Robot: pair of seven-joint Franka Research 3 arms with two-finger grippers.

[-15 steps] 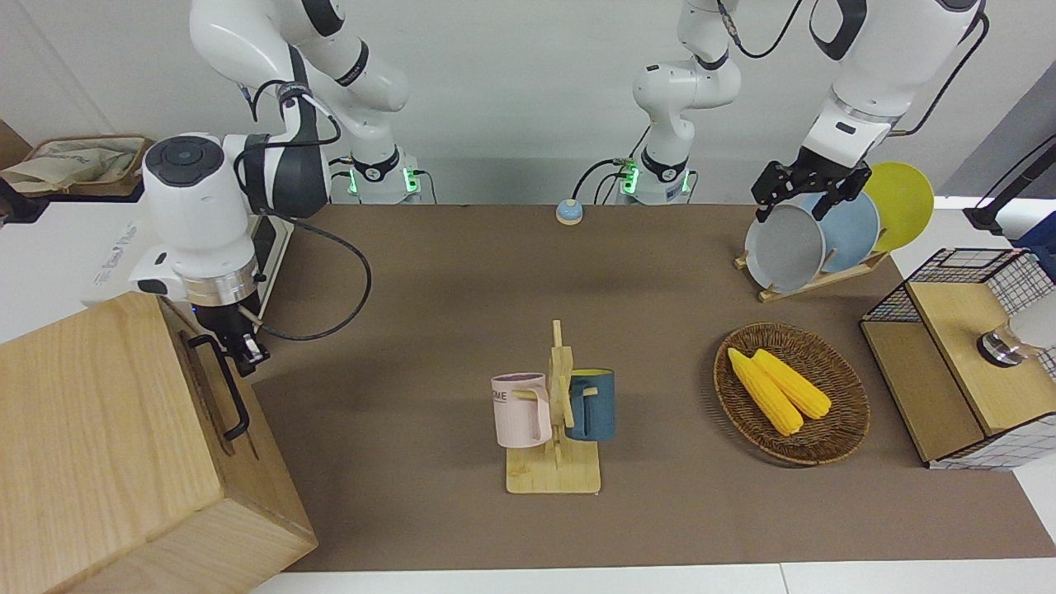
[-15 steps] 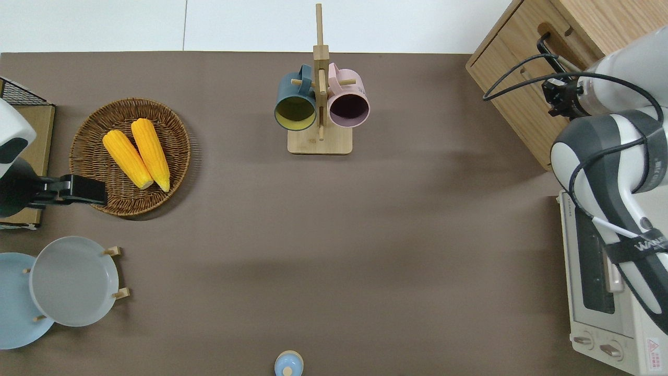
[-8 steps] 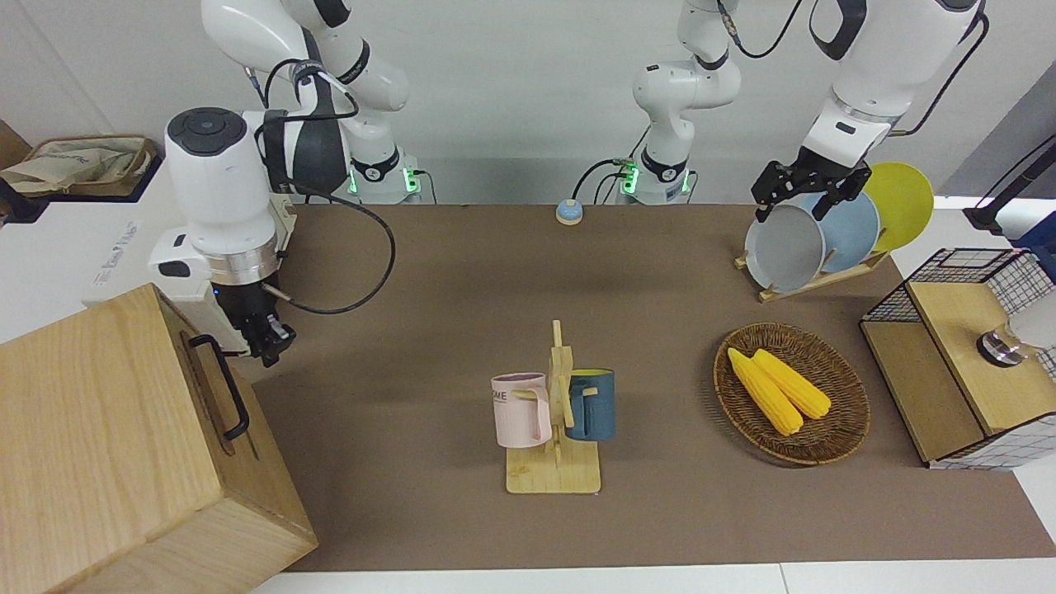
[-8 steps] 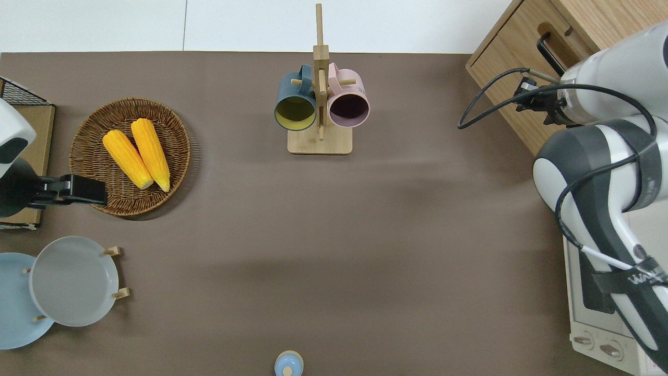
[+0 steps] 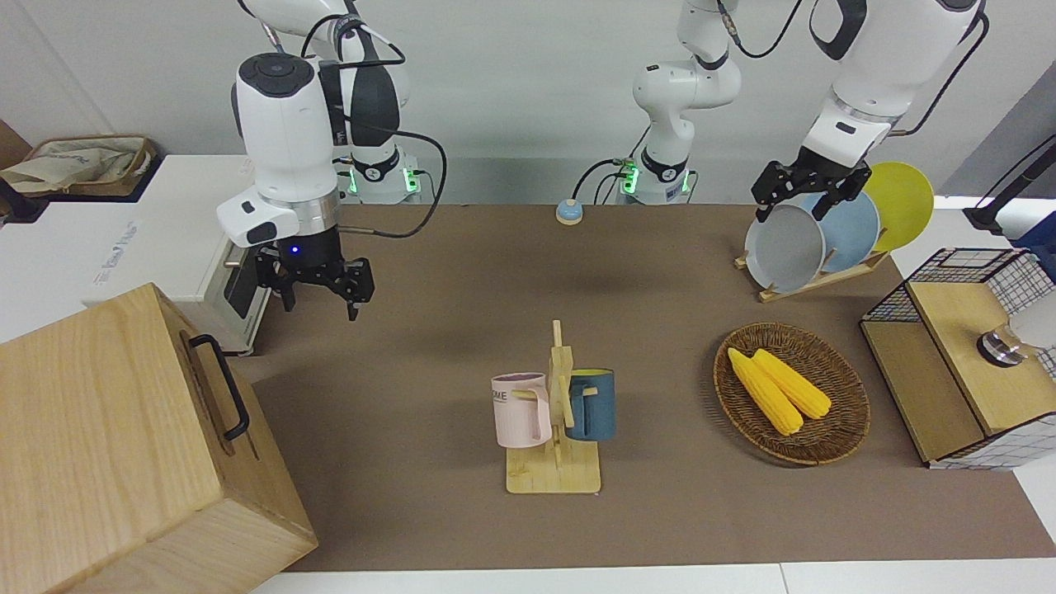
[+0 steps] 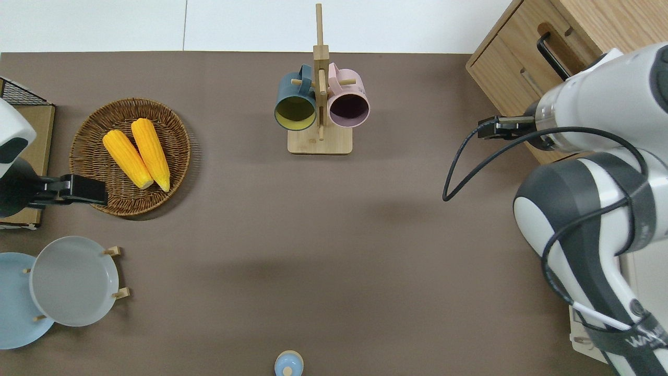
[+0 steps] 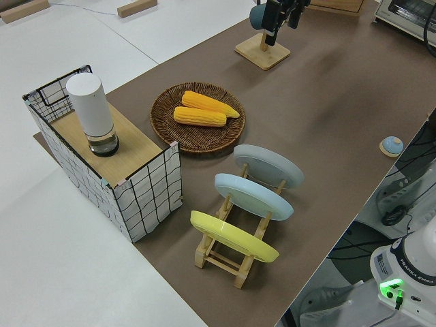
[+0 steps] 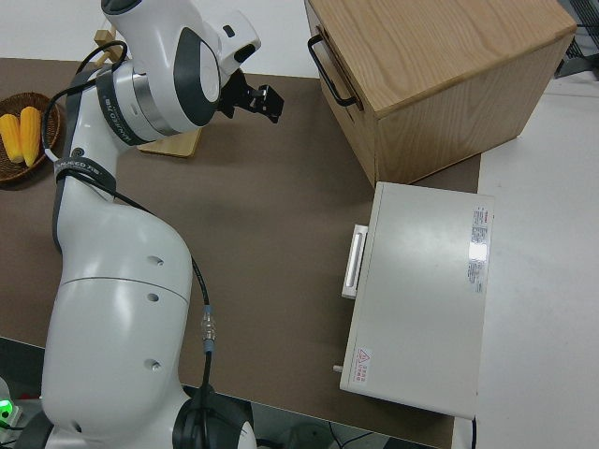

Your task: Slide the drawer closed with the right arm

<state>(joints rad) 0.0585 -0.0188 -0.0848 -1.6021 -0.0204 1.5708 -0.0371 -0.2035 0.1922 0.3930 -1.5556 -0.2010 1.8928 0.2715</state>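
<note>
The drawer (image 5: 206, 400) sits flush in the light-wood cabinet (image 5: 99, 429) at the right arm's end of the table. Its black bar handle (image 5: 223, 386) is free. The drawer front also shows in the overhead view (image 6: 524, 70) and the right side view (image 8: 348, 70). My right gripper (image 5: 318, 301) is open and empty, with its blue light on. It hangs in the air, apart from the drawer, over the brown mat beside the cabinet's nearer corner (image 6: 496, 128). My left arm is parked, its gripper (image 5: 794, 208) open.
A white toaster oven (image 8: 421, 290) stands nearer to the robots than the cabinet. A mug rack (image 5: 554, 429) with a pink and a blue mug is mid-table. A wicker basket with corn (image 5: 792, 394), a plate rack (image 5: 813, 239) and a wire box (image 5: 965, 355) are at the left arm's end.
My right gripper left the drawer handle, rose and swung out over the mat toward the table's middle, turning so its fingers show open. The drawer and the left arm have not moved.
</note>
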